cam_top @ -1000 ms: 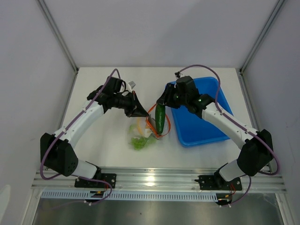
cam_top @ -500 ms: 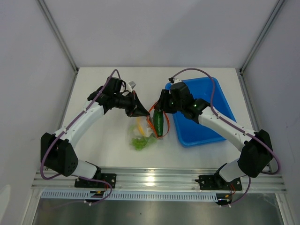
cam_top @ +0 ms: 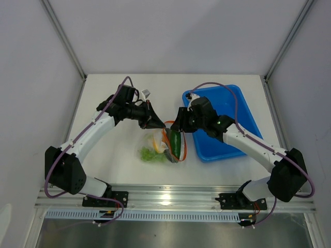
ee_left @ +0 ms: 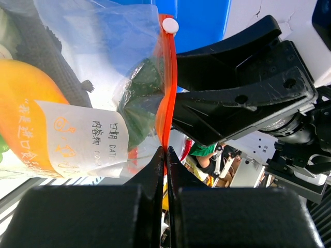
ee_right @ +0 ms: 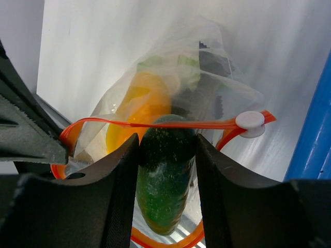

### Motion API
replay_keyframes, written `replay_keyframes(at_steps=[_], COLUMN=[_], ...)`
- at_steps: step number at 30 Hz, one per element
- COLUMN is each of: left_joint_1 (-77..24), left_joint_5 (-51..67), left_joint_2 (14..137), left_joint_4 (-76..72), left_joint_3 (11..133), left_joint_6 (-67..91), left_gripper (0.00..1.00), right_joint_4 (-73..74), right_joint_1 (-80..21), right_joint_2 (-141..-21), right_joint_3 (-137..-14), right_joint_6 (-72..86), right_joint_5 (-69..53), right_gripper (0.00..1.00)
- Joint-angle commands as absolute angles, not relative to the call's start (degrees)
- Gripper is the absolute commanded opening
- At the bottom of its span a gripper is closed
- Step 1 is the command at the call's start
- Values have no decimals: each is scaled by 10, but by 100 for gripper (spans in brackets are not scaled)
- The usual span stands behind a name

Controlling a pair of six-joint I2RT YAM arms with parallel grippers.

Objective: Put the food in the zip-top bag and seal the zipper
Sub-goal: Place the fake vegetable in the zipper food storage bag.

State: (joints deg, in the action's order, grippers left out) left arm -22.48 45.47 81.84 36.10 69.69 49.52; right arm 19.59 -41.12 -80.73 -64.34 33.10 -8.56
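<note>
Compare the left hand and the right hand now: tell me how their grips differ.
The left hand is pinched nearly flat on the thin orange-red zipper; the right hand is shut wider around a thick green piece. The left hand holds the zip-top bag by its mouth edge; the right hand pokes its green piece into that mouth. Both are shut and meet at the bag's mouth.

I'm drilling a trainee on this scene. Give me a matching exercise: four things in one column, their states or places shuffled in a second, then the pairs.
1 left pincer
2 right pincer
3 blue tray
4 yellow-orange piece

A inside the zip-top bag
B shut on the zipper
C standing beside the bag
D shut on the green piece

Pairs: 1-B; 2-D; 3-C; 4-A
</note>
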Motion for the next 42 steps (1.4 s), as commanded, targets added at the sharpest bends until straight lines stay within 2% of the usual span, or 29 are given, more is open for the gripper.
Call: replay_keyframes(at_steps=[1, 5, 7, 8, 11, 18, 22, 23, 27, 42], left_joint_1=[-220, -220, -220, -220, -220, -220, -220, -220, -220, -213], left_joint_5=[468, 469, 469, 469, 468, 466, 467, 466, 464, 456], left_joint_2=[808, 808, 808, 806, 805, 805, 806, 805, 803, 793], left_joint_4=[343, 350, 352, 354, 359, 364, 364, 365, 366, 368], left_joint_3=[702, 700, 699, 700, 704, 706, 702, 704, 704, 704], left_joint_6=[494, 490, 487, 486, 483, 481, 480, 480, 480, 478], left_gripper=[1, 1, 0, 0, 1, 1, 1, 1, 0, 0], right_joint_4=[195, 200, 210, 216, 243, 271, 284, 300, 332, 370], right_joint_1=[-414, -411, -410, -410, -410, -410, -410, -410, -393, -376], right_joint_2=[-791, -810, -828, -840, -851, -830, -810, -808, -799, -769], right_joint_3=[-651, -669, -678, -690, -704, -709, -725, -731, -751, -701], right_joint_6=[301, 299, 298, 297, 292, 273, 256, 254, 250, 231], right_joint_5=[-105, -108, -109, -110, -106, -77, -67, -58, -76, -149], right_gripper=[4, 13, 23, 33, 45, 61, 66, 74, 72, 41])
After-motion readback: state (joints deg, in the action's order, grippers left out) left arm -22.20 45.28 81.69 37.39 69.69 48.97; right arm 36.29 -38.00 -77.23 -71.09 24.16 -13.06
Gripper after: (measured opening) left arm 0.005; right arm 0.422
